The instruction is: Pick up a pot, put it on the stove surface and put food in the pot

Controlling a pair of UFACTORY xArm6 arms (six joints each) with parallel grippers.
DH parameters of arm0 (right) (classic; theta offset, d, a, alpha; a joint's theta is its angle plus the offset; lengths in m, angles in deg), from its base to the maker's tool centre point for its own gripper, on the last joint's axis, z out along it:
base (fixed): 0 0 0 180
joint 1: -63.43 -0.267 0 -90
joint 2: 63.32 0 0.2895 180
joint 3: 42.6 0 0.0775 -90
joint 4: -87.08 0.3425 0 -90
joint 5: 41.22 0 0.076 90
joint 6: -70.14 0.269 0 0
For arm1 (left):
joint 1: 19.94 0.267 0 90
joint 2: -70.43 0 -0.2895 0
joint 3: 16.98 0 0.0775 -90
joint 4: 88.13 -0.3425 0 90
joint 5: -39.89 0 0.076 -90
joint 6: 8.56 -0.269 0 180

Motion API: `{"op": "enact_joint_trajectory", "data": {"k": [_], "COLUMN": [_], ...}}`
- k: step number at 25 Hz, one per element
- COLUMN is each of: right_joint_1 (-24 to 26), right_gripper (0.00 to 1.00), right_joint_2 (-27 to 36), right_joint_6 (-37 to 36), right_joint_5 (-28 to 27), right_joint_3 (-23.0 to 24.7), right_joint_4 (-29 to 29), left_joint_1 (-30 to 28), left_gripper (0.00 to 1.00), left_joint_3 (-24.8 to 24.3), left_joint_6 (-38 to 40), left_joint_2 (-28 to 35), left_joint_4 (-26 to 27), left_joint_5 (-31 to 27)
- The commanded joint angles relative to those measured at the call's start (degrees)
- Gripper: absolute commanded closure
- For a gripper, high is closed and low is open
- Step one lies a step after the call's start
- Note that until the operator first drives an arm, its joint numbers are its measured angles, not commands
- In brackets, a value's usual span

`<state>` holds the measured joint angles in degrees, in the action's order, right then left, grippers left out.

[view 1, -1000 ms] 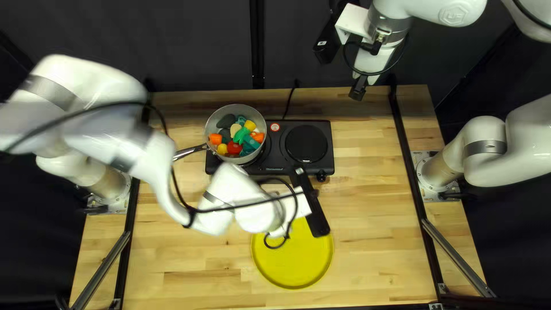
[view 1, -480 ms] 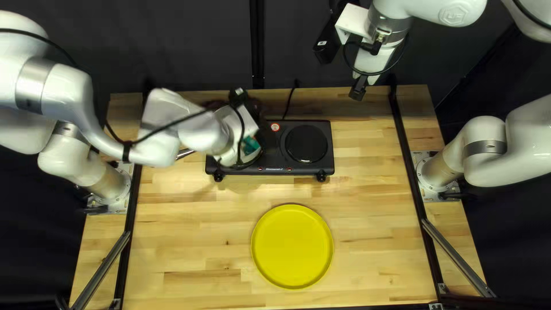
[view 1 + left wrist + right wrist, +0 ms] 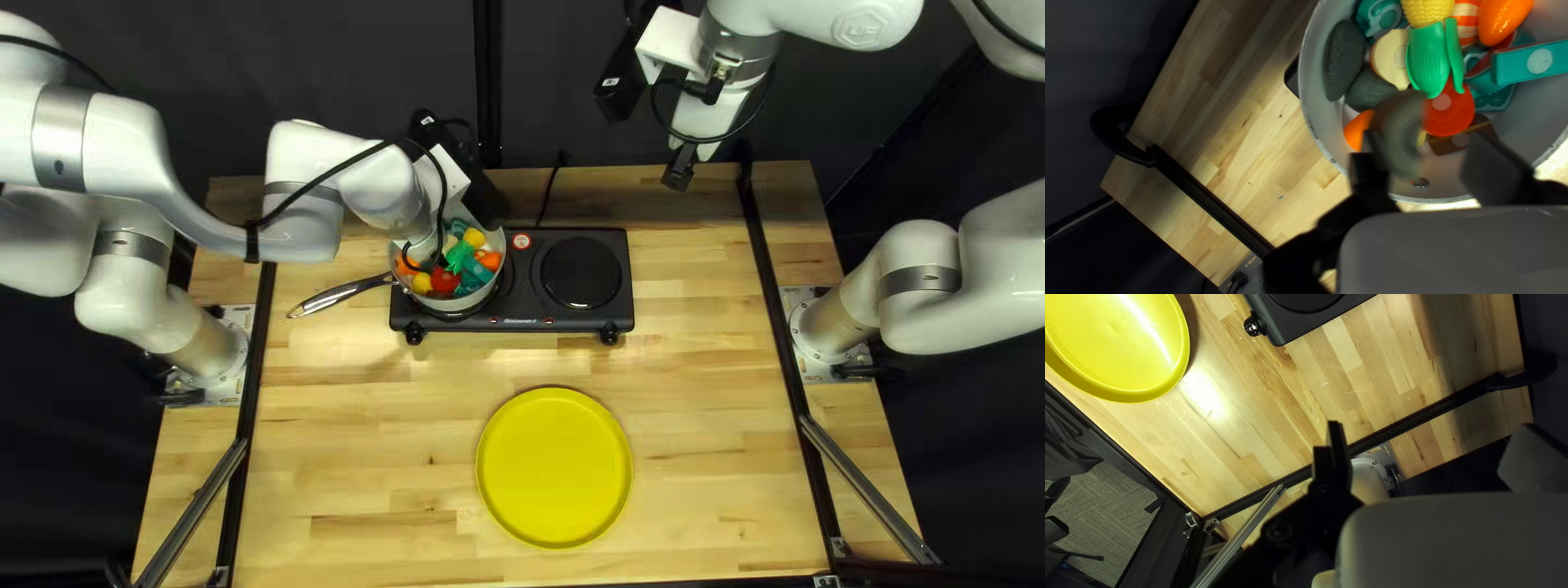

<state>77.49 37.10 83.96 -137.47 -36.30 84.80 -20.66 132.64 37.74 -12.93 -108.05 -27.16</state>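
"Pot [image 3: 444,302] is sitting on the stove [image 3: 544,325], isn't it?"

"Yes, over the burner at the left of the top left view, and its handle [image 3: 340,294] is jutting out past the stove. Food is filling much of it: corn [image 3: 1428,10], a green piece [image 3: 1428,60], a red slice [image 3: 1448,109], dark pieces [image 3: 1346,61] and more."

"How is the left gripper [image 3: 420,246] doing?"

"It's hovering above the pot, its two fingers standing apart. A brown piece [image 3: 1402,133] is showing between them, closer to one finger (it's quite blurred, so I'm not telling whether they're touching), and it isn't being clamped from both sides."

"And the right gripper [image 3: 679,174]?"

"That one is hanging near the table's [image 3: 327,436] far edge, well apart from the pot. Its fingers are standing wide, holding nothing."

"Are you spotting any labels?"

"A round red-and-white sticker [image 3: 521,241] is marking the stove between pot and bare burner [image 3: 581,273]. Pale lettering [image 3: 520,321] is running along the front edge, between the knobs [image 3: 609,334]."

"What's lying nearer us?"

"Plate [image 3: 554,468], round and yellow, is resting on the wood, apart from the stove."
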Motion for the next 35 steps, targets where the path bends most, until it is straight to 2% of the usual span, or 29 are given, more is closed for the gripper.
{"op": "enact_joint_trajectory", "data": {"k": [1,5,8,9,11,14,20,29,35], "right_joint_1": [0.00,0.00,0.00,0.00,0.00,0.00,0.00,0.00,0.00], "right_gripper": [0.00,0.00,0.00,0.00,0.00,0.00,0.00,0.00,0.00], "right_joint_2": [0.00,0.00,0.00,0.00,0.00,0.00,0.00,0.00,0.00], "right_joint_6": [0.00,0.00,0.00,0.00,0.00,0.00,0.00,0.00,0.00], "right_joint_5": [0.00,0.00,0.00,0.00,0.00,0.00,0.00,0.00,0.00], "right_joint_3": [0.00,0.00,0.00,0.00,0.00,0.00,0.00,0.00,0.00], "right_joint_4": [0.00,0.00,0.00,0.00,0.00,0.00,0.00,0.00,0.00], "left_joint_1": [-3.02,-4.46,-1.91,-0.07,1.56,1.30,-4.32,-4.32,-9.35], "left_gripper": [0.00,0.00,0.00,0.00,0.00,0.00,0.00,0.00,0.00], "left_joint_3": [2.00,4.60,4.68,3.85,2.98,2.58,6.03,6.03,6.97], "left_joint_6": [1.58,-1.03,-13.75,-21.92,-30.56,-36.68,-37.04,-37.04,-30.54], "left_joint_2": [0.10,-1.53,-0.86,-0.05,0.65,2.10,3.12,3.12,7.31], "left_joint_4": [0.08,2.71,10.31,14.99,20.09,24.10,25.76,25.76,24.36], "left_joint_5": [-2.78,-3.49,-2.21,-1.48,-1.28,-3.08,-8.35,-8.35,-13.64]}}
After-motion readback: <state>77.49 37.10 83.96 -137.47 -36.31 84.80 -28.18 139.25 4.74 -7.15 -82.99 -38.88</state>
